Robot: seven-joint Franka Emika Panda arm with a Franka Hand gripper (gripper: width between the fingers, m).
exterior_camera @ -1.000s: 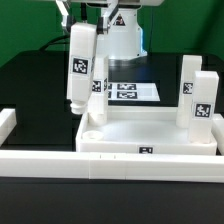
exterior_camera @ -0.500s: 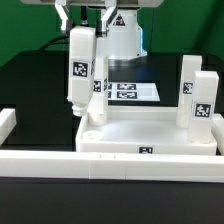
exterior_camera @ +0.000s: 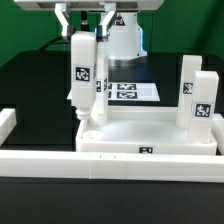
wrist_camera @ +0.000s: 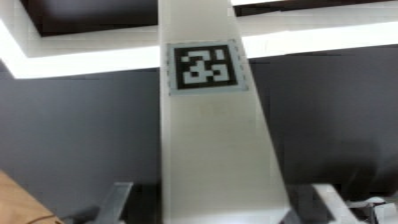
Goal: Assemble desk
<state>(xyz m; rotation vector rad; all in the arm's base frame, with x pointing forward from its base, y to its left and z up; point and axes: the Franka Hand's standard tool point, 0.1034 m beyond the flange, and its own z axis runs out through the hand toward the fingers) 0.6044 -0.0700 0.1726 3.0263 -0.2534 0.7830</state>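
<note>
Black table (exterior_camera: 30, 90) bears tabletop (exterior_camera: 150, 135), marker board (exterior_camera: 128, 91).

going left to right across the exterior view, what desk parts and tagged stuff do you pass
held leg in the gripper → a standing leg → marker board → two standing legs on the tabletop's right edge

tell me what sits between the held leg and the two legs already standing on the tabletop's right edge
A third standing leg and bare tabletop floor lie between the held leg and the two standing legs, seen in the exterior view; the marker board lies behind.
</note>
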